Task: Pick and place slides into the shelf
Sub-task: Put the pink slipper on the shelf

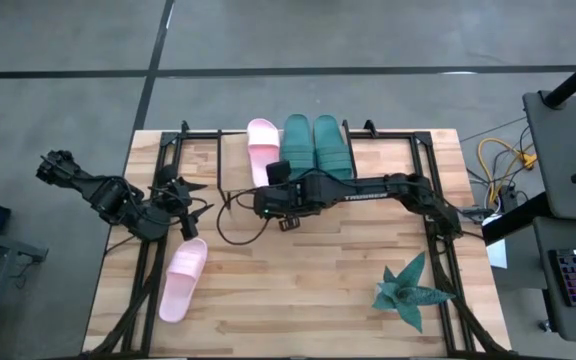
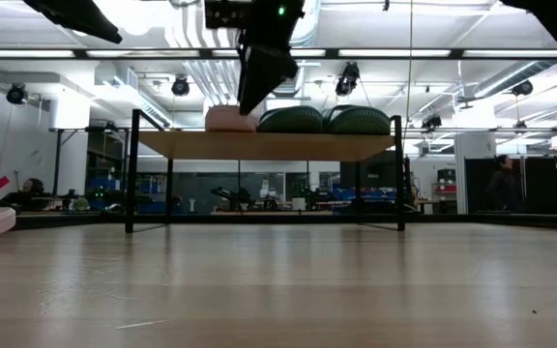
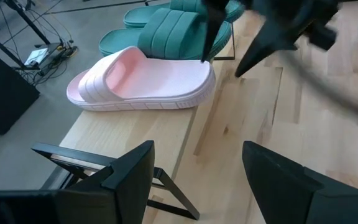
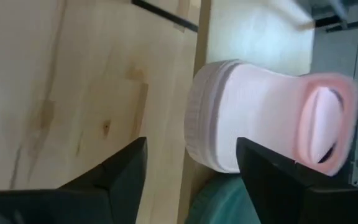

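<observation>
Three of the four rubber slide sandals already sit on the low shelf with the light wooden board top and thin black legs (image 1: 368,135): the pale pink slide (image 1: 262,148) lies left of the middle of the board, and the pair of dark teal-green slides (image 1: 314,145) lies just beside it, touching or nearly so. The right tool (image 1: 276,172) hangs at the near end of that pink slide with its fingers spread wide and nothing between them, so the placing step looks just finished and a release made. The second pale pink slide (image 1: 182,279) lies on the butcher-block worktop (image 1: 308,290), well apart from the shelf on its near left side. The left tool (image 1: 188,222) hovers just beside that slide's toe end, its fingers standing apart and empty. The next move probably calls for the right arm to back clear of the shelf, while the left tool drops over the loose slide's strap or edge, closes, and carries it toward the shelf, where about one slide's width of free board shows at the left end.
</observation>
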